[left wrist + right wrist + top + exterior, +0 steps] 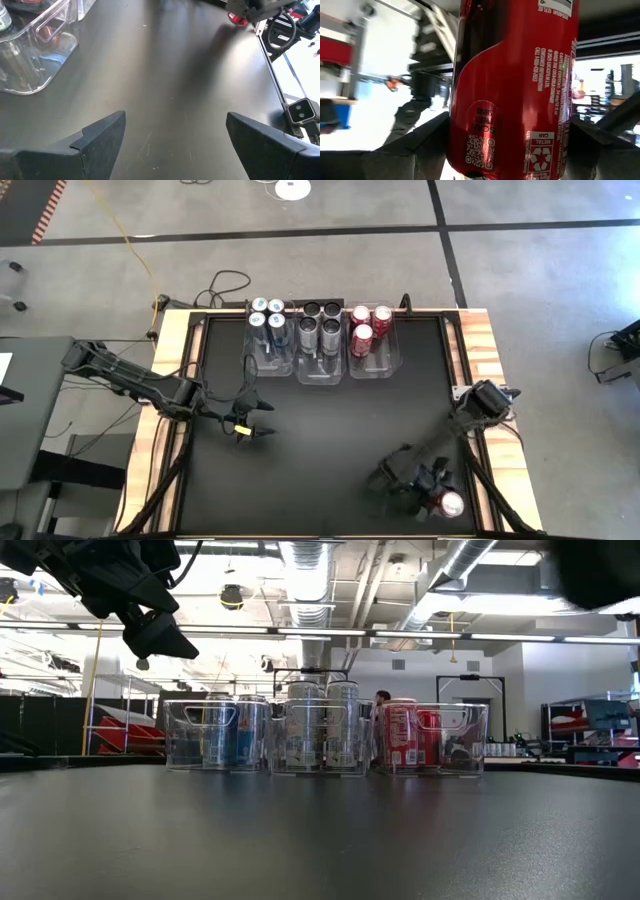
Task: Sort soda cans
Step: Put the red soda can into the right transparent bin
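Three clear bins stand in a row at the table's far side. They hold blue-silver soda cans (267, 313), dark cans (320, 320) and red cans (368, 322), all upright on their bases. Near the table's near right corner my right gripper (438, 498) is shut on another red soda can (450, 503), whose silver top shows from above. My left gripper (262, 425) hangs open over the bare mat left of centre, with nothing between its fingers (105, 135). My right gripper pinches the red can's side wall (470, 125) between its two fingers (415, 145), one on each side and across the can. The can stands roughly upright in the hold. Its base is clear of the table.
The bins (322, 365) have handles on their near sides. The black mat (330, 430) between the bins and the grippers lies bare. A raised black frame and a wooden border (480, 350) run around the mat. In the low view my left arm (150, 630) hangs at the upper left.
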